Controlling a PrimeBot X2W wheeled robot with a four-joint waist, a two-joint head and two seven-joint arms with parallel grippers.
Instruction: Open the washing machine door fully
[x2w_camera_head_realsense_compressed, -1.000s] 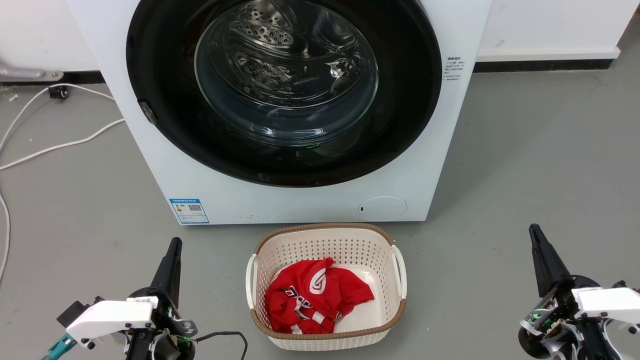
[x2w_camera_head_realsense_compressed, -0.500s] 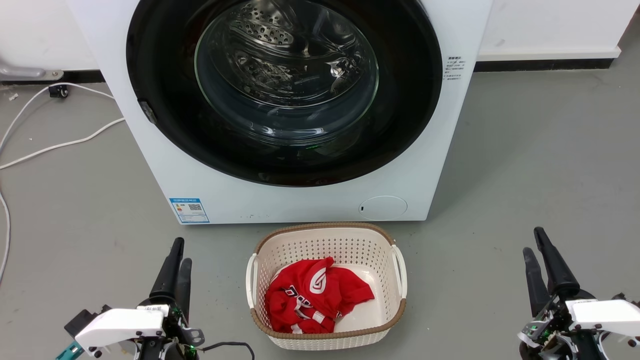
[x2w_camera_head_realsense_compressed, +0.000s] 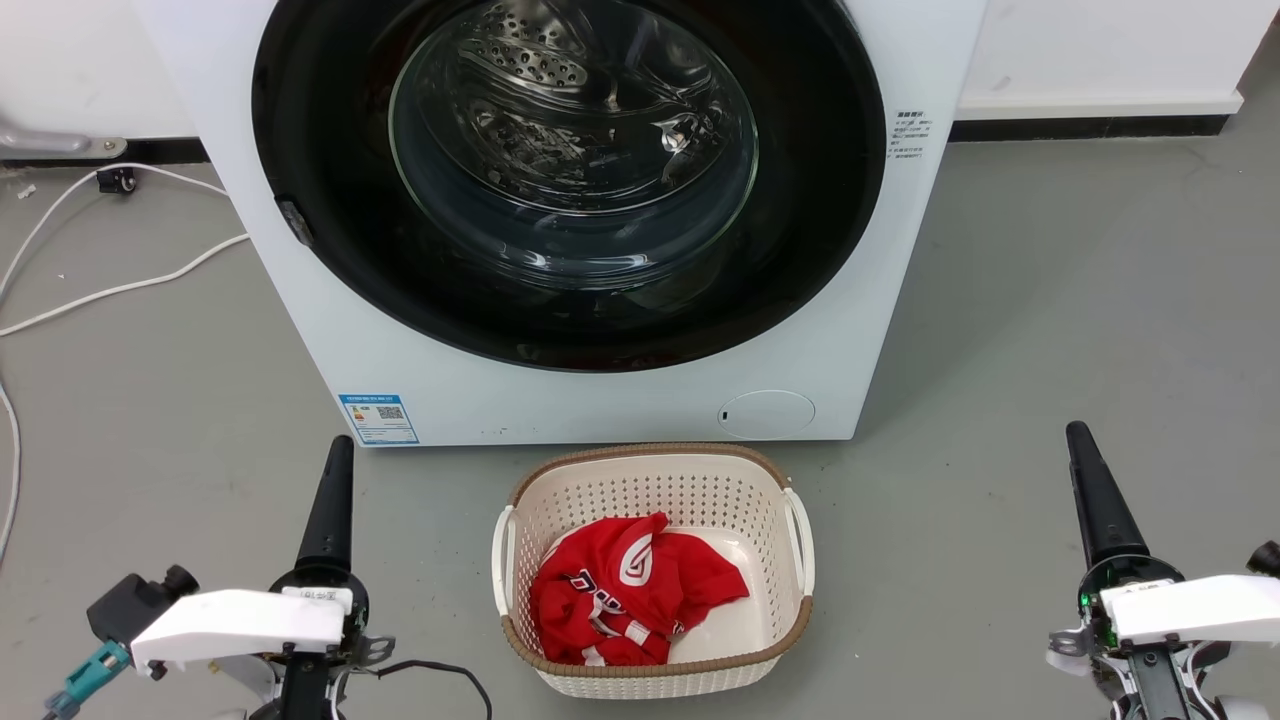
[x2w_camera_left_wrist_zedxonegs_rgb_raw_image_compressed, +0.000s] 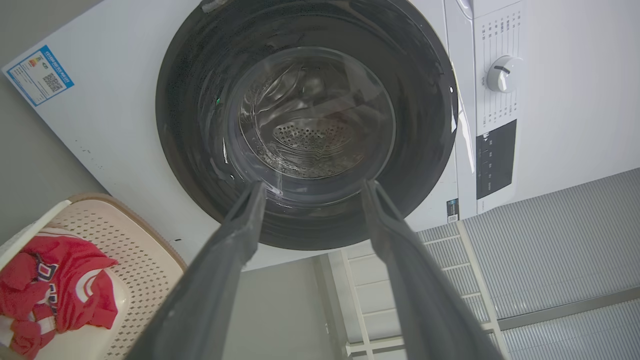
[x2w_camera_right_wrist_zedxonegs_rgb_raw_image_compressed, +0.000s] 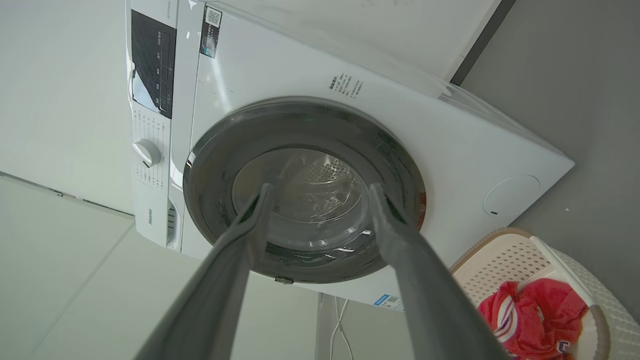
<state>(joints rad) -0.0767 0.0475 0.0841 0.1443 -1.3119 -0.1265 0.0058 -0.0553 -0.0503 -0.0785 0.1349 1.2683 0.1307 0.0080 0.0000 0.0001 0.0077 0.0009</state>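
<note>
The left claw (x2w_camera_left_wrist_zedxonegs_rgb_raw_image_compressed: 314, 186) and right claw (x2w_camera_right_wrist_zedxonegs_rgb_raw_image_compressed: 320, 187) both hang spread and empty, well short of the washing machine (x2w_camera_head_realsense_compressed: 600, 410), aimed at it, likely ready to reach. The washing machine door (x2w_camera_head_realsense_compressed: 570, 180) sits shut, flush in its front; the rim's small tab (x2w_camera_head_realsense_compressed: 291, 222) may be the latch.

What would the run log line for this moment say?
door: shut | left gripper: open, off door | right gripper: open, off door | basket: before washer, red shirt inside

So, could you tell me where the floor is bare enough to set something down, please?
Bare floor lies right of the washing machine and basket, up to the right hand. Left of the machine, white cables crowd it.
</note>
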